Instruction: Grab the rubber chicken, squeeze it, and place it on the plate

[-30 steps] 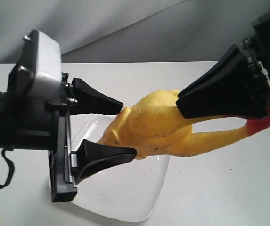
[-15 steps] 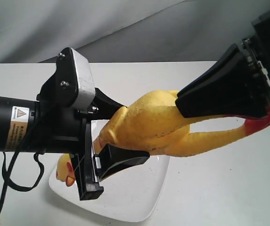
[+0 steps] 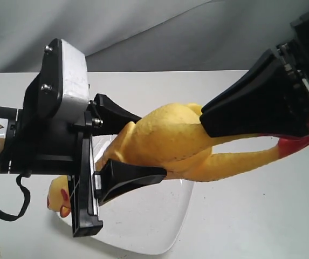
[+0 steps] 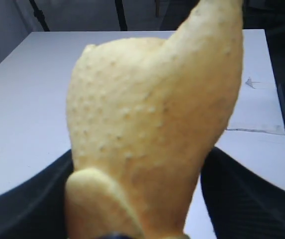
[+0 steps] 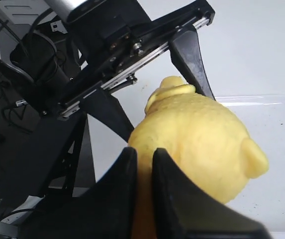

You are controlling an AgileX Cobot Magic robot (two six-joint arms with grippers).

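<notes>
The yellow rubber chicken (image 3: 170,137) hangs level in the air over the white plate (image 3: 149,229). My right gripper (image 3: 208,127) is shut on its thin leg end, and the red feet (image 3: 294,144) stick out behind the fingers. My left gripper (image 3: 151,145) is open, with one finger on each side of the chest. The head (image 3: 60,197) with its red comb pokes out below that gripper. In the left wrist view the body (image 4: 152,114) fills the gap of the left gripper (image 4: 140,152). The right wrist view shows the right gripper (image 5: 143,154) pinching the chicken (image 5: 197,144) above the plate (image 5: 276,107).
The plate sits on a white table (image 3: 251,216) with a grey cloth backdrop (image 3: 143,32) behind it. The left arm's black body and cable (image 3: 3,178) crowd the left side. Beyond the table edge stand dark frames and cables (image 5: 28,74).
The left gripper pushed in over the chicken's neck, rolled, then drew back a little to the left. The head now shows lower left. The right gripper has kept its hold.
</notes>
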